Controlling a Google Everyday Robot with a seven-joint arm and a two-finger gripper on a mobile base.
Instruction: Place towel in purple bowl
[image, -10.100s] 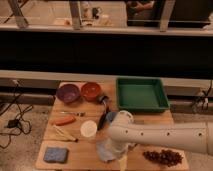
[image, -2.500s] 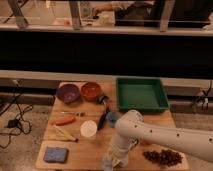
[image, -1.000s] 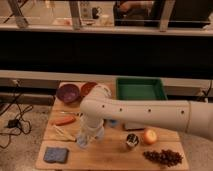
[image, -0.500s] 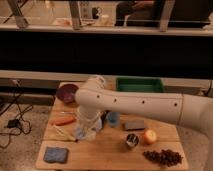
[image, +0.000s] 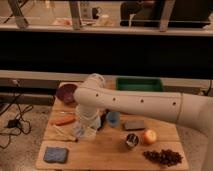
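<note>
1. Basically, the main risk: the pale grey-blue soft towel (image: 84, 129) hangs bunched under the white arm's two-finger gripper (image: 88, 119), and the glossy dark purple bowl (image: 66, 93) sits up-left of it, part hidden by the arm; a release short of the rim would drape the cloth over the edge or drop it on the wooden tabletop (image: 110, 152).
2. Fingers are pressed together and look to be pinching the towel's top, but the wrist covers the contact, so how secure the grip is can't be judged; a thin pinch could slip on the way over.
3. The dangling cloth hangs just right of the orange carrot (image: 64, 120) and a thin pale stick (image: 64, 133); a low swing could drag them.
4. The blue cup (image: 113, 118) sits just beside the wrist and could get bumped.
5. Towel look: pale, crumpled, irregular outline, gathered into a loose hanging clump, lower edge near or touching the table, can't tell which.
6. Don't confuse it with the darker blue rectangular pad (image: 55, 154) at the near-left corner, well apart.
</note>
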